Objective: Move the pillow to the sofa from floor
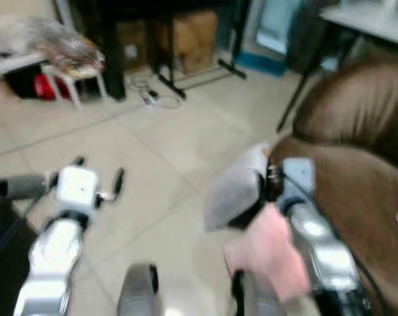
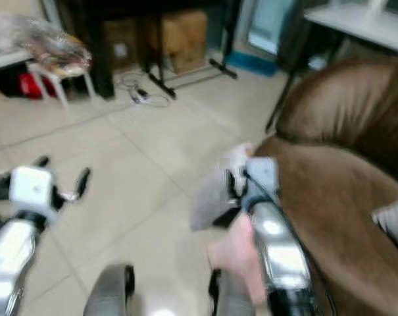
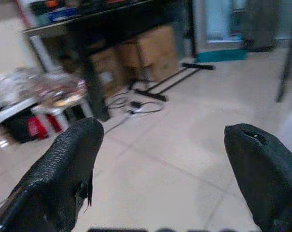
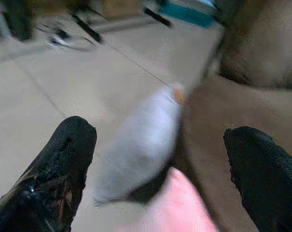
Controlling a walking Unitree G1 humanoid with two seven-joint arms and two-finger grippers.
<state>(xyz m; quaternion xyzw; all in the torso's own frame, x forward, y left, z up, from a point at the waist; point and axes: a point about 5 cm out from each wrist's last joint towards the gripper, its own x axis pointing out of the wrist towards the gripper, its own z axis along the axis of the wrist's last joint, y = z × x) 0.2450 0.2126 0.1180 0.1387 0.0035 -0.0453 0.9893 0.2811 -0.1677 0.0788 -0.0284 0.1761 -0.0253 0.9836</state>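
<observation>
One pale grey, soft-looking fabric pillow (image 4: 141, 140) is your item: it stands on edge on the beige tiled floor (image 1: 152, 151), leaning against the front of the brown upholstered sofa (image 1: 356, 184), directly ahead of and between the two black fingers (image 4: 54, 169) of your right gripper (image 4: 160, 169).

Right gripper: fingers spread wide apart, holding nothing, short of the pillow.

Left gripper (image 3: 165, 164): fingers likewise apart and empty, only bare tile and distant brown cardboard boxes (image 3: 146, 53) beyond its tips.

One pink cloth-like piece (image 4: 179, 208), blurred, lies just below the pillow toward the right gripper's wrist; you cannot tell what it is.

Handling, as a judgement:
- Likely light, and compressible rather than stiff.
- Not fragile; fabric should give the pads fair friction.
- It will sag and fold when lifted.

Suggested hold: pinch the upper rounded edge nearest the fingertips, biting deep enough to gather filling, not cover alone. Keep clear of the pink piece.
</observation>
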